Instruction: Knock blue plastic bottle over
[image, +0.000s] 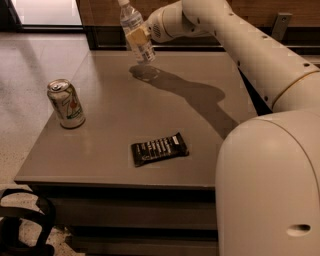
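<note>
- Camera view: I've got the gripper (138, 38) at the top of the frame, just left of centre, on the end of the arm (240, 35) that reaches in from the right.
- Its fingers look clamped on the middle of the bottle (131, 19). One yellowish pad (136, 36) lies across the label, so I read it as holding the bottle, not open beside it.
- The relation that matters: the bottle sits right in the hand, on the left end of the wrist. Its long axis is tilted, with the white cap leaning to the upper left and the base to the lower right.
- The base seems to hang clear of the table (125, 125). Its shadow lies on the top a little below it.
- The bottle itself is slim clear plastic with a pale printed label, and the cap nearly touches the top edge of the frame.
- The can (66, 104) stands upright at the left, well apart. The dark snack bar (159, 149) lies flat near the front edge.
- My judgement: it isn't knocked over yet. I need it lying on its side on the table, away from the can.
</note>
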